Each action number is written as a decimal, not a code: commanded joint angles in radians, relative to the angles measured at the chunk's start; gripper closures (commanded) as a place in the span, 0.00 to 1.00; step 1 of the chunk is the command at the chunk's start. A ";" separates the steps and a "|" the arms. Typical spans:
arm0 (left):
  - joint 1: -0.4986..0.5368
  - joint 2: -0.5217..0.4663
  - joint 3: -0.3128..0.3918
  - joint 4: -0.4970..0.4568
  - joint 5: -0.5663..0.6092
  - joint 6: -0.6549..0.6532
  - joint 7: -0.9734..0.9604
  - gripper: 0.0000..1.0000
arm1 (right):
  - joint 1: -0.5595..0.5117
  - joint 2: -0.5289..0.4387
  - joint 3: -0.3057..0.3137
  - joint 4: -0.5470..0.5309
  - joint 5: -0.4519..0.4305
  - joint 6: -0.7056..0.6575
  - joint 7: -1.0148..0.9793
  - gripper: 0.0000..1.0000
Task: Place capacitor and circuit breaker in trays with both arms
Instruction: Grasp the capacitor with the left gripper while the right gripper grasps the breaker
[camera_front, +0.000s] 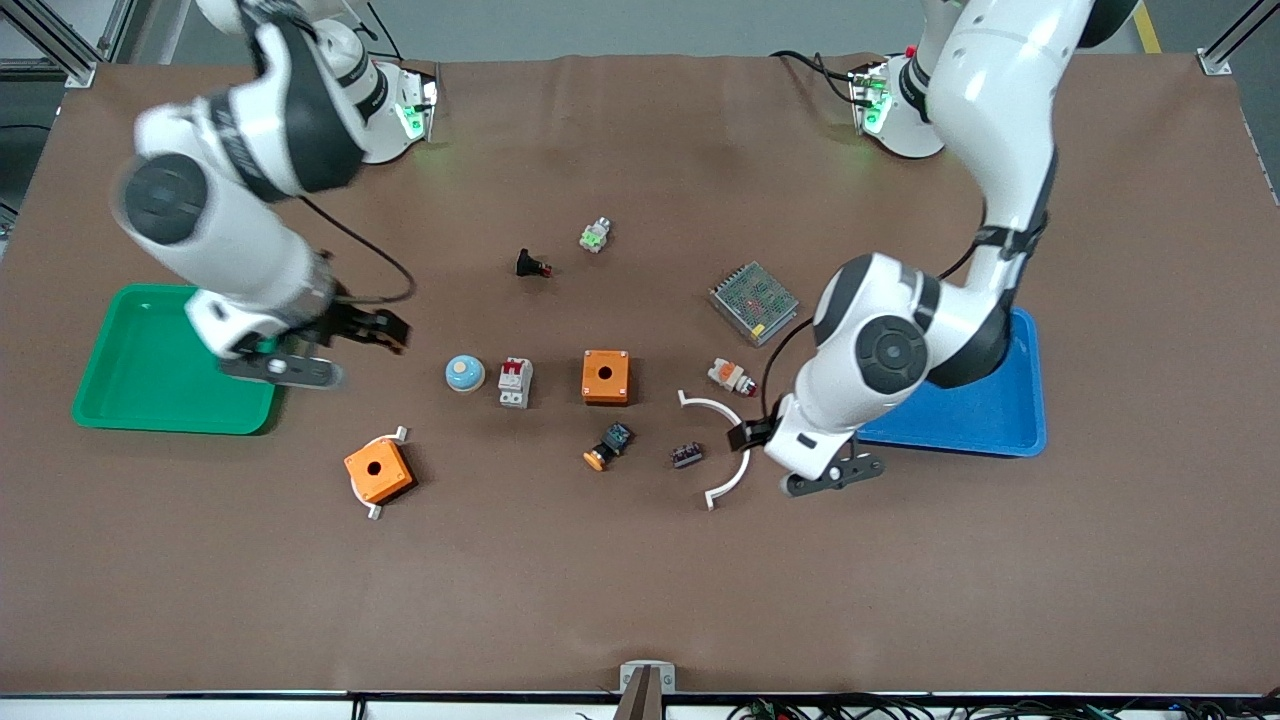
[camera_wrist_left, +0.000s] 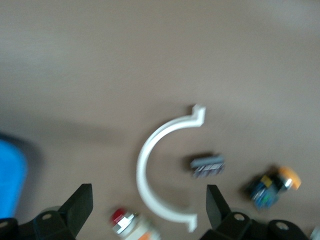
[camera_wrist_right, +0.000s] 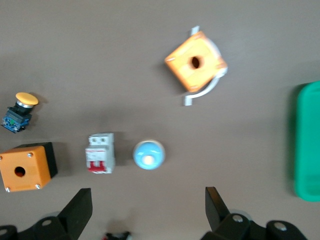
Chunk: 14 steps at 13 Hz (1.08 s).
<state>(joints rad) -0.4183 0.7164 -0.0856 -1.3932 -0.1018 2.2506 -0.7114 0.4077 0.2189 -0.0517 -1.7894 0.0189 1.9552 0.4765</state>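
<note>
Both grippers, left (camera_front: 752, 437) near the capacitor (camera_front: 686, 455) and right (camera_front: 385, 330) by the green tray (camera_front: 150, 400), hang spread and empty, so 0 of 2 parts are placed; the circuit breaker (camera_front: 515, 382) lies mid-table.

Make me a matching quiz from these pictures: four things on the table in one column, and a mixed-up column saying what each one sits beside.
Things:
1. circuit breaker
2. capacitor
3. green tray
4. blue tray

Places:
A. at the left arm's end of the table
B. beside the white curved bracket
C. beside the pale blue dome
D. at the right arm's end of the table

Pairs: 1-C, 2-B, 3-D, 4-A
</note>
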 joint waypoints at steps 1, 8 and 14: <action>-0.063 0.107 0.020 0.052 -0.013 0.154 -0.078 0.00 | 0.077 0.165 -0.013 0.039 -0.008 0.103 0.039 0.00; -0.217 0.252 0.141 0.129 -0.012 0.239 -0.138 0.00 | 0.135 0.362 -0.010 0.054 0.007 0.261 0.040 0.03; -0.238 0.285 0.144 0.143 -0.012 0.259 -0.140 0.01 | 0.131 0.422 0.013 0.056 0.009 0.272 -0.040 0.34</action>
<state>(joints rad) -0.6400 0.9789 0.0375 -1.2834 -0.1019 2.5013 -0.8441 0.5375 0.6213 -0.0409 -1.7579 0.0189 2.2296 0.4884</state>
